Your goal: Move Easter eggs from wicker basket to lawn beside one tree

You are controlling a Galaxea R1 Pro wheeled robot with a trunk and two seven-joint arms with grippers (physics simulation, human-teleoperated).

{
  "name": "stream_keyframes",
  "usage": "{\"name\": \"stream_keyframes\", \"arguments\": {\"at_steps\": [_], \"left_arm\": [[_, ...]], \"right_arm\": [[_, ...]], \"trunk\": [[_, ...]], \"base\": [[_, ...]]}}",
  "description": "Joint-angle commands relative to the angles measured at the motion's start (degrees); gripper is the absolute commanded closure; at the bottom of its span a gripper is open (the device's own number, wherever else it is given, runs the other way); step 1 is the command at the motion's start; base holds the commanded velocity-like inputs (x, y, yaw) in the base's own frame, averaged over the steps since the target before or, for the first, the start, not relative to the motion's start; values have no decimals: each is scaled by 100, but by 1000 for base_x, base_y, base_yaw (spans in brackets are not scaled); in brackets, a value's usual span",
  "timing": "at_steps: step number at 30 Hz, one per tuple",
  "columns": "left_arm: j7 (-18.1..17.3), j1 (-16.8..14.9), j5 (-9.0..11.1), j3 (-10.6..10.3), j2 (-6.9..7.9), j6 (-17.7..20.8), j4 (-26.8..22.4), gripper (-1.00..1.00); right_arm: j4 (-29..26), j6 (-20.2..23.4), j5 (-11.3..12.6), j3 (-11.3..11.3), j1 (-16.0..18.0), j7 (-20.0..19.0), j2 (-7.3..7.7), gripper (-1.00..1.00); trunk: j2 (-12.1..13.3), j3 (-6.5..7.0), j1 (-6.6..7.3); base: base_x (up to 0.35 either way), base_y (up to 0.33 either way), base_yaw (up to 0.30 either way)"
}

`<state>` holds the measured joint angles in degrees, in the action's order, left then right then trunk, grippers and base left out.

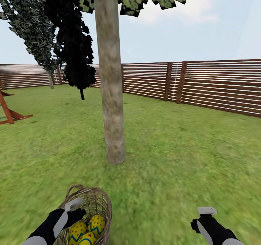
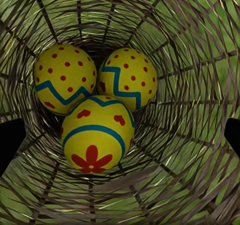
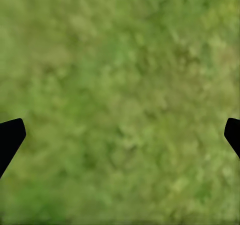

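Grass of the lawn (image 1: 174, 154) spreads to the slatted fence (image 1: 217, 85), and the pale-trunked tree (image 1: 111, 92) stands close ahead, a handy drop spot. Well short of its foot sits the wicker basket (image 1: 95, 201), upright so its load stays put. The left gripper (image 1: 69, 210) hangs over the basket's mouth, fingers spread wide, probably lining up a pick. The right gripper (image 1: 206, 216) hangs over bare grass, fingers apart, empty. All three Easter eggs (image 2: 97, 105) nestle touching at the basket's bottom.

Woven wicker basket (image 2: 200, 45); matte painted eggs (image 2: 97, 135).
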<state>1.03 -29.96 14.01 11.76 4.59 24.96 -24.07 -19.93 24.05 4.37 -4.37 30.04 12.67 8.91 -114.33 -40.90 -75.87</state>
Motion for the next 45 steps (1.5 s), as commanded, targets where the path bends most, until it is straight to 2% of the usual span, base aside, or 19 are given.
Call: {"name": "stream_keyframes", "arguments": {"at_steps": [1, 6, 13, 22, 25, 35, 38, 45], "left_arm": [[11, -2, 50, 19, -2, 35, -10, -100], [11, -2, 43, 19, -3, 13, -10, -100], [4, -2, 38, 19, -3, -792, 62, -100], [22, -2, 34, 14, 5, -856, 69, -100], [55, -2, 32, 6, 0, -663, 69, -100], [139, -2, 43, 18, 0, 715, -44, -100], [129, -2, 48, 19, 0, 872, -117, -100], [164, -2, 47, 24, -18, 838, -149, -100]], "right_arm": [[-11, 32, 47, -46, 2, 34, 2, -100], [-11, 29, 47, -46, 2, 33, -3, -100], [-11, 30, 47, -46, 2, 34, 1, -100], [-11, 37, 47, -46, 2, 31, 5, -100], [-11, 38, 47, -46, 2, 31, 5, -100], [-11, 38, 47, -46, 2, 34, 5, -100], [-11, 38, 47, -46, 2, 33, 5, -100], [-11, 38, 47, -46, 2, 34, 5, -100]], "trunk": [[-3, -6, 1], [-3, -6, 1], [-3, -6, 1], [-3, -6, 1], [-3, -6, 1], [-3, -6, 1], [-3, -6, 1], [-3, -6, 1]], "base": [[0, 9, 0], [0, 22, 0], [5, 153, 0], [0, 7, 0], [0, 0, 0], [0, 0, 0], [0, 0, 0], [0, 0, 0]]}}
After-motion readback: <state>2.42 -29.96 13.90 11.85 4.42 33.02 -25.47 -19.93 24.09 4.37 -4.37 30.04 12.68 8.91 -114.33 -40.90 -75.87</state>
